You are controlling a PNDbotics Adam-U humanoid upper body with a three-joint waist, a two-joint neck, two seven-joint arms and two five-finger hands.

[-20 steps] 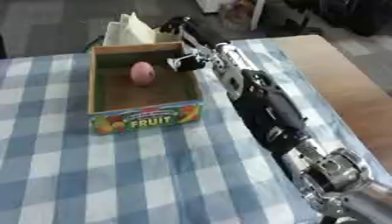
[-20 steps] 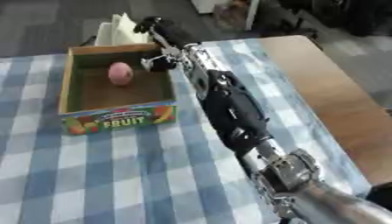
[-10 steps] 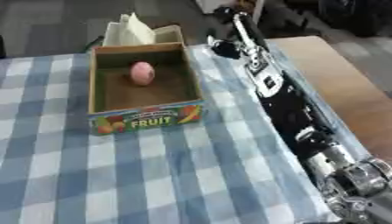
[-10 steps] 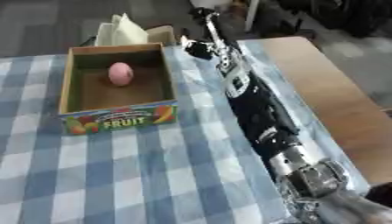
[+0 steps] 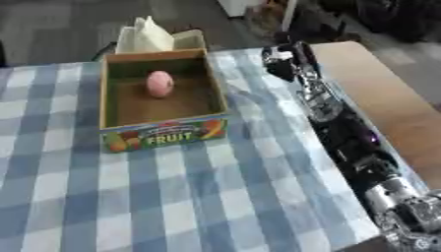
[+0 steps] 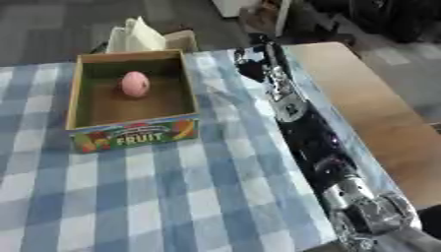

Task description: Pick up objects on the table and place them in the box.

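A pink egg-shaped object lies in the open cardboard box (labelled FRUIT). The right hand hovers near the checked table's far edge; whether its fingers are apart or together cannot be told.

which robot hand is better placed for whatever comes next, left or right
Probably the right. The right robot hand is stretched out over the table's far edge, just right of the fruit box, which already holds a pink object. The left robot hand shows in neither view, so its position can't be judged.

Box on the table, arm to its right.
1 egg-shaped object lies in the box; the right hand is right of the box's far corner; paper stands behind it.
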